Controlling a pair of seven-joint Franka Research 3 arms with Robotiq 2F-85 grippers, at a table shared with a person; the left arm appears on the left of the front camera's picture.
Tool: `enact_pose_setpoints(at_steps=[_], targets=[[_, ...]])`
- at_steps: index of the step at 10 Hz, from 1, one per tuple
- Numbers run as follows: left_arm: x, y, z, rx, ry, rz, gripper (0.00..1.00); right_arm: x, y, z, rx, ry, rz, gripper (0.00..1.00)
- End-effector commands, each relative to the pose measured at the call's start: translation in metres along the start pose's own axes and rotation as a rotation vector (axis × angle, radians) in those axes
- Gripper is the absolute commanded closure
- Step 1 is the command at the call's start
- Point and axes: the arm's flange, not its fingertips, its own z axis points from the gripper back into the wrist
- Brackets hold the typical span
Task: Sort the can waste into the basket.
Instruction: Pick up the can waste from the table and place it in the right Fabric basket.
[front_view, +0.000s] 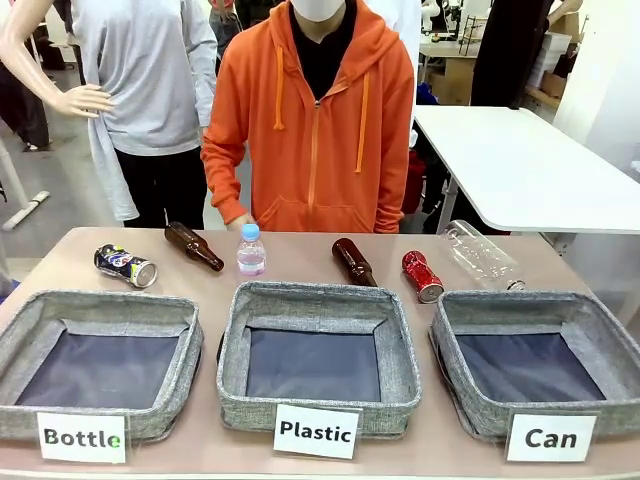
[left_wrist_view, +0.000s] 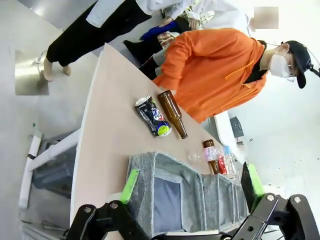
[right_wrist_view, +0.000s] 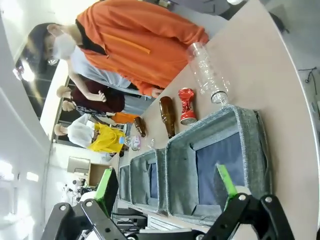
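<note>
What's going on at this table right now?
Nothing is grasped yet. The red can lies just behind the Can basket, the blue can at the left end of the table; neither is in. Left gripper and right gripper hover, jaws open. The person's hand is near the small plastic bottle.

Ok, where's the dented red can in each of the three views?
Front view: the red can lies right of centre, just beyond the Can basket's far corner.
Left wrist view: tiny, lower right, past the row of baskets.
Right wrist view: near centre, above the Can basket.
Shared landmark: the brown bottle lying beside it.
</note>
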Motion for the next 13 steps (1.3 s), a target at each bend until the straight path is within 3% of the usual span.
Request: enact_pose_setpoints(at_steps=[1,5,6,7,10,11,13], targets=[[0.001,-0.011,0.005,0.007,0.026,-0.044,0.00,-0.003,0.017,0.012,0.022,-0.006,0.028,0.00],[0.000,-0.010,0.003,0.011,0.032,-0.019,0.00,-0.003,0.017,0.012,0.022,-0.006,0.028,0.00],[-0.002,-0.031,-0.005,0.059,0.094,-0.146,0.00,-0.003,0.017,0.012,0.022,-0.006,0.028,0.00],[0.010,-0.052,-0.025,0.083,0.225,-0.269,0.00,-0.003,0.017,0.012,0.022,-0.006,0.028,0.00],[0.070,-0.099,-0.116,0.256,0.520,-0.431,0.00,-0.003,0.017,0.012,0.022,-0.006,0.028,0.00],[0.079,-0.108,-0.154,0.304,0.642,-0.470,0.00,-0.003,0.017,0.012,0.022,-0.006,0.028,0.00],[0.069,-0.112,-0.236,0.516,0.766,-0.573,0.00,-0.003,0.017,0.012,0.022,-0.006,0.028,0.00]])
